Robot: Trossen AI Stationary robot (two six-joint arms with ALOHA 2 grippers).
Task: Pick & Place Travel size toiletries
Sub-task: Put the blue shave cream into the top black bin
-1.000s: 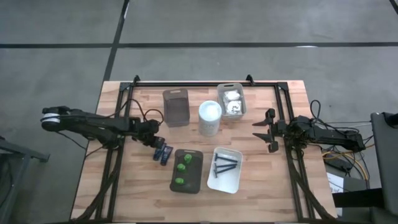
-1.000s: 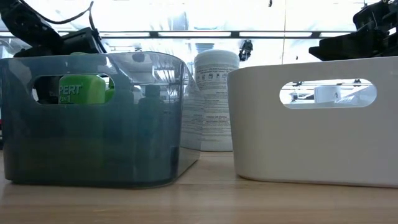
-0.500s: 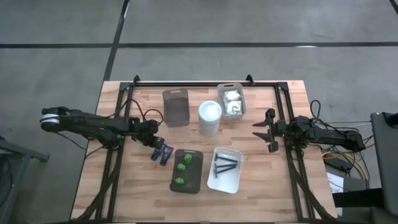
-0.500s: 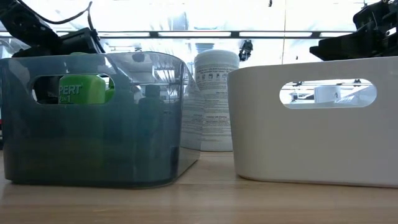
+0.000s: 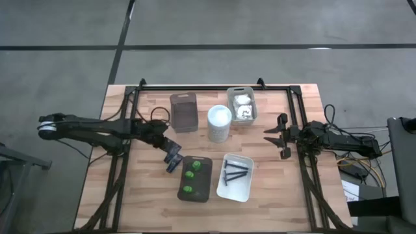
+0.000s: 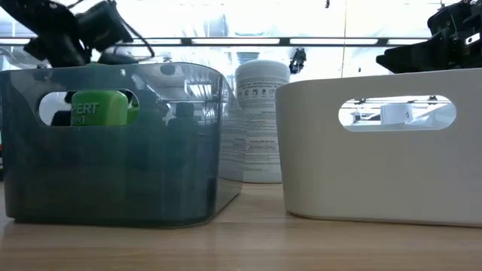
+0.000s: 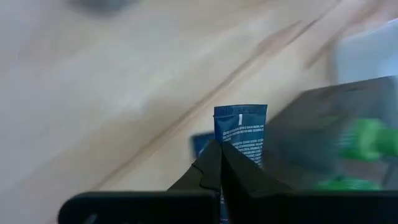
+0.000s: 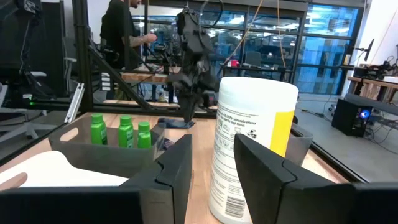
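My left gripper [image 5: 170,152] is over the table just left of the grey tray [image 5: 207,187] and is shut on a dark navy tube [image 7: 241,133]. A second navy tube [image 5: 173,166] lies flat on the wood beneath it. Three green bottles [image 5: 190,175] stand in the grey tray. Three dark razors [image 5: 234,171] lie in the white tray [image 5: 245,189]. White packets [image 5: 242,104] fill the small grey tray at the far side. My right gripper [image 5: 276,137] waits open near the table's right edge. My left gripper pinches the navy tube between its two shut fingers [image 7: 219,163]. The tube's flat crimped end [image 7: 240,114] sticks out past the fingertips, so the fingers lie along it. The tube appears lifted off the wood, above the other tube [image 7: 200,142].
A tall white cylinder [image 5: 220,123] stands mid-table beside a clear tray [image 5: 184,112]. A black frame rail [image 5: 214,87] runs along the table's far edge and sides. Bare wood shows on the near left and near right. A person [image 8: 122,31] stands in the room beyond.
My left gripper has risen and moved a little toward the far side, taking one navy tube up from the pair. The other tube has stayed on the wood.
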